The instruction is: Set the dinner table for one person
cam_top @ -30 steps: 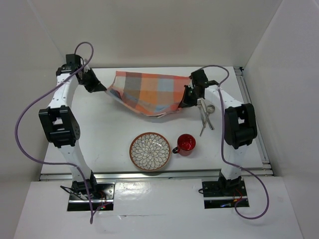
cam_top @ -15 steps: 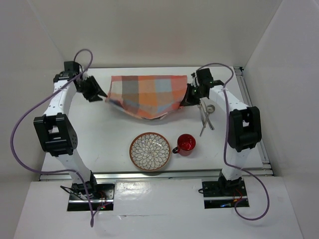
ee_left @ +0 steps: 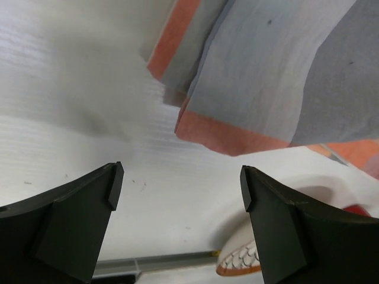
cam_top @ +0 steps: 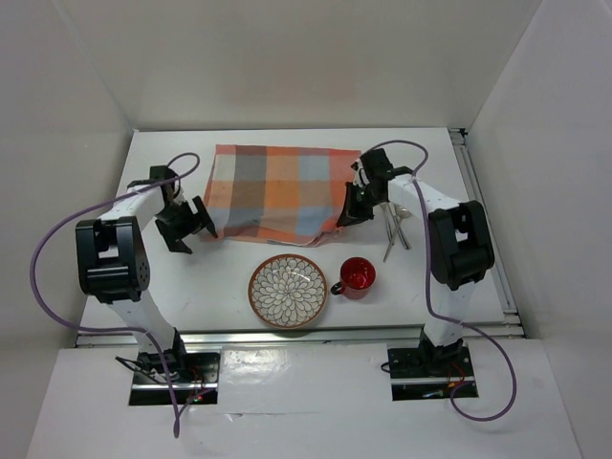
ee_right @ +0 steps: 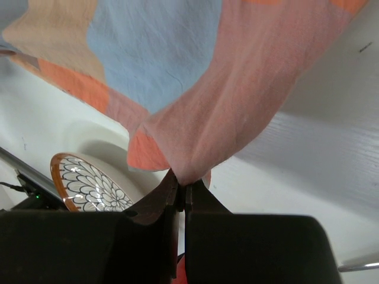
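The orange-and-blue checked placemat (cam_top: 277, 191) lies spread on the white dinner table (cam_top: 191, 277) at the back centre. My left gripper (cam_top: 196, 222) stands open just off the placemat's near left corner, with nothing between its fingers. In the left wrist view that gripper (ee_left: 180, 189) hovers over bare table, with the placemat's corner (ee_left: 284, 77) beyond its tips. My right gripper (cam_top: 346, 212) is shut on the placemat's near right corner. The right wrist view shows the cloth (ee_right: 195, 77) pinched and lifted at this gripper's tips (ee_right: 183, 192).
A patterned bowl with an orange rim (cam_top: 289, 291) sits at the front centre, also seen as the bowl (ee_right: 89, 186) in the right wrist view. A red mug (cam_top: 358, 274) stands to its right. Metal cutlery (cam_top: 394, 225) lies right of the placemat, beside the right arm.
My left gripper opened, let go of the placemat's left corner and drew back toward the near side. The placemat dropped from hanging between both grippers to lying on the table.
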Tool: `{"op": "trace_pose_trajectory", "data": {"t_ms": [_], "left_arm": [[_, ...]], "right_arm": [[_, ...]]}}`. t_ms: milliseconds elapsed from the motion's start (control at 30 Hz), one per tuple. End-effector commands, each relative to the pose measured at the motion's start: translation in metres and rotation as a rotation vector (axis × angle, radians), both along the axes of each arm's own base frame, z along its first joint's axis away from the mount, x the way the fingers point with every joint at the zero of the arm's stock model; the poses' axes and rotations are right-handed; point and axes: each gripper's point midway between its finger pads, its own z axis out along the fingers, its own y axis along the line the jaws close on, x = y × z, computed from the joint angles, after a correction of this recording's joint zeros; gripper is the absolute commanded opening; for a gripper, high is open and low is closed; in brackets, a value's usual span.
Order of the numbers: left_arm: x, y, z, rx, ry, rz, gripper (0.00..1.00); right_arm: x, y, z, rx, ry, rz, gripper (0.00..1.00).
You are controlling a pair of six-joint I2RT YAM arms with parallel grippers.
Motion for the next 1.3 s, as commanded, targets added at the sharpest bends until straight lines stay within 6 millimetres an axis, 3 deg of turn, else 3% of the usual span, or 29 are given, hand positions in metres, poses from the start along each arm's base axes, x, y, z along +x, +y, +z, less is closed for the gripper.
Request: {"op": "trace_pose_trajectory", "data": {"t_ms": [0, 133, 233, 400, 533, 600, 633, 767, 900, 1000, 1033, 1100, 1133, 1200, 1233, 1267], "left_arm": [[0.028, 0.020, 0.010, 0.143, -0.108, -0.022, 0.99], [0.052, 0.032, 0.011, 0.191, -0.131, -0.008, 0.95], [0.064, 0.035, -0.002, 0.197, -0.109, -0.008, 0.86], [0.065, 0.018, -0.026, 0.137, -0.057, -0.054, 0.81], [0.063, 0.010, -0.033, 0.136, -0.041, -0.085, 0.79], [0.060, 0.006, -0.034, 0.113, -0.036, -0.090, 0.63], [0.060, 0.006, -0.035, 0.112, -0.035, -0.090, 0.40], [0.059, 0.000, -0.027, 0.103, -0.045, -0.101, 0.00], [0.064, -0.001, -0.003, 0.099, -0.086, -0.101, 0.00], [0.080, -0.010, 0.034, 0.050, -0.164, -0.114, 0.00], [0.095, -0.017, 0.058, 0.013, -0.239, -0.127, 0.00], [0.111, -0.025, 0.092, -0.034, -0.321, -0.123, 0.00], [0.127, -0.032, 0.128, -0.070, -0.410, -0.134, 0.00], [0.143, -0.039, 0.165, -0.119, -0.490, -0.125, 0.00], [0.154, -0.045, 0.208, -0.150, -0.584, -0.140, 0.00], [0.160, -0.048, 0.228, -0.174, -0.616, -0.130, 0.00]], "right_arm": [[0.019, 0.007, 0.017, 0.033, -0.065, 0.015, 0.00], [0.019, 0.007, 0.013, 0.024, -0.049, 0.023, 0.00], [0.020, 0.005, 0.013, 0.016, -0.051, 0.019, 0.00], [0.020, 0.002, 0.011, -0.003, -0.047, 0.010, 0.00], [0.020, 0.001, 0.010, -0.011, -0.050, 0.005, 0.00], [0.020, 0.001, 0.010, -0.011, -0.050, 0.005, 0.00], [0.021, 0.000, 0.009, -0.019, -0.052, 0.001, 0.00], [0.021, 0.000, 0.009, -0.019, -0.052, 0.001, 0.00], [0.025, -0.001, 0.011, -0.026, -0.057, -0.003, 0.00], [0.038, -0.003, 0.024, -0.020, -0.080, -0.016, 0.00], [0.053, 0.002, 0.041, -0.005, -0.131, -0.017, 0.00], [0.075, -0.014, 0.056, -0.007, -0.163, -0.063, 0.00], [0.097, -0.015, 0.087, 0.013, -0.241, -0.077, 0.00], [0.116, -0.027, 0.108, 0.029, -0.282, -0.096, 0.00], [0.134, -0.028, 0.144, 0.049, -0.369, -0.106, 0.00], [0.141, -0.033, 0.159, 0.054, -0.400, -0.117, 0.00]]}}
